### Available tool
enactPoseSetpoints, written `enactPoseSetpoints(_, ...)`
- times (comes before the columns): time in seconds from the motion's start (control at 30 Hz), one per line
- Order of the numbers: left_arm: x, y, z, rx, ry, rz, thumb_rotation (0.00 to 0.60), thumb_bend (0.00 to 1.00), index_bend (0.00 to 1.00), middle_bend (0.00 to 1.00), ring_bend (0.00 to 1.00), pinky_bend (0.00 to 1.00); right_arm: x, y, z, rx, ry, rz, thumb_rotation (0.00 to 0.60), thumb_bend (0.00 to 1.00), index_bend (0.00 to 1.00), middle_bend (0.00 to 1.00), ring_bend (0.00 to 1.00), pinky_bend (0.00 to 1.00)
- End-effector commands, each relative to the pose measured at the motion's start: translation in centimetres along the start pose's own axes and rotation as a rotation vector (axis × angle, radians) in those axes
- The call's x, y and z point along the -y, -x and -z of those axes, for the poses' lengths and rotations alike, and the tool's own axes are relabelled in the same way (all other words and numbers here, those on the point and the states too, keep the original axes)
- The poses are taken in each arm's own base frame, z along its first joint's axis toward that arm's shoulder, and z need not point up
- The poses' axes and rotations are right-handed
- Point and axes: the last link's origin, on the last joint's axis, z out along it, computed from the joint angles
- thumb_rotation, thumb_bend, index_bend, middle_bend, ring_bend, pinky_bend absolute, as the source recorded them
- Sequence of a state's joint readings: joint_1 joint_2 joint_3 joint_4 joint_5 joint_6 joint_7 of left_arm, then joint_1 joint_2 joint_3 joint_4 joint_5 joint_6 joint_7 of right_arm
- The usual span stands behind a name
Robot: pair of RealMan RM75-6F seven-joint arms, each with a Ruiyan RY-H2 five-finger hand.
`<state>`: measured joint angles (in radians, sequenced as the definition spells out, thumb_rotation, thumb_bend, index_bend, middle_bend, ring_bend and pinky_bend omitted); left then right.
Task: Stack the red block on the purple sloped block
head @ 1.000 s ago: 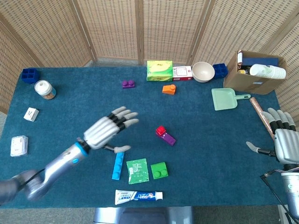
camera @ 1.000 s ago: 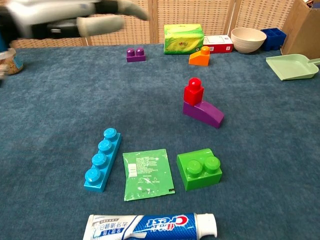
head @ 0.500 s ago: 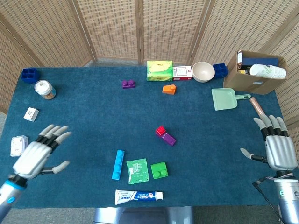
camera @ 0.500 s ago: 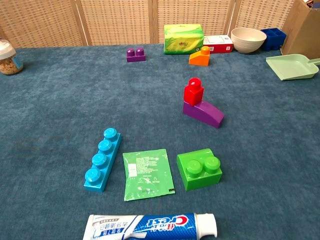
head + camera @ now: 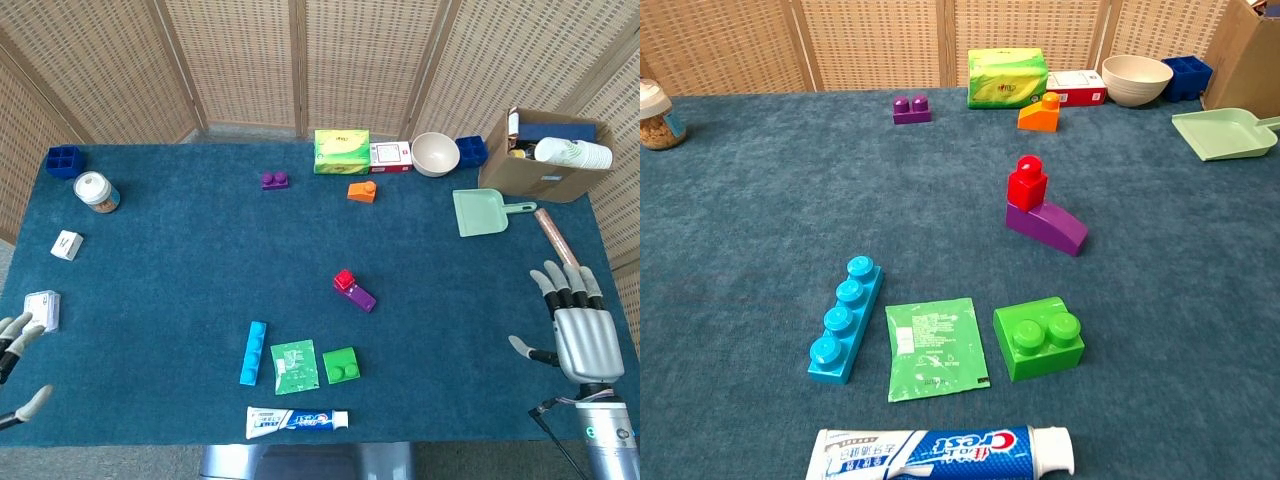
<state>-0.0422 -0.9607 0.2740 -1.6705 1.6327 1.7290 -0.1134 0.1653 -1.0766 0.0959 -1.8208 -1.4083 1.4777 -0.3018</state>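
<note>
The table (image 5: 180, 260), covered in dark blue cloth, fills most of the head view, and the work on it looks finished. Near the middle of both frames the purple sloped block (image 5: 1048, 226) lies on the cloth with the red block (image 5: 1027, 186) standing upright on its flat, higher end, stud up, apparently seated squarely. Judged from this, the stacking is done and nothing of the task is left beyond keeping the arms clear.

The right hand (image 5: 578, 335) sits at the lower right edge of the head view, fingers spread and grasping nothing, well apart from the stack. The left hand (image 5: 12, 345) shows only as a few fingertips at the lower left edge; they look apart and hold nothing visible, but most of the hand is cut off.

Below the stack, toward the bottom centre, lie a toothpaste tube (image 5: 940, 454), a long blue block (image 5: 846, 318), a green packet (image 5: 936, 347) and a green block (image 5: 1038, 337). None of these touches the stack.
</note>
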Motion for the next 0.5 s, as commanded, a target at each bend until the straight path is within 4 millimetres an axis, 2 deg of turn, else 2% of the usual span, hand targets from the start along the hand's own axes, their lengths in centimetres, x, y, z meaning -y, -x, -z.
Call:
enactPoseSetpoints(0.03, 0.26, 0.18, 0.83, -0.012, -0.011, 0.025, 0.0, 0.27, 0.13, 0.03, 0.0, 0.0, 0.04, 0.3, -0.02, 0.007, -0.002, -0.011, 0.42, 0.03, 0.14, 0.09, 0.0, 0.01)
enactPoseSetpoints(0.23, 0.21, -0.35, 1.09, -0.043, -0.005, 0.013, 0.0, 0.27, 0.13, 0.03, 0.0, 0.0, -0.06, 0.44, 0.05, 0.004, -0.003, -0.015, 0.416, 0.03, 0.14, 0.09, 0.0, 0.01)
enactPoseSetpoints(0.5, -0.23, -0.51, 0.28, -0.063, 0.009, 0.016, 0.0, 0.27, 0.13, 0.03, 0.0, 0.0, -0.43, 0.49, 0.24, -0.008, 0.026, -0.014, 0.42, 0.03, 0.14, 0.09, 0.0, 0.01)
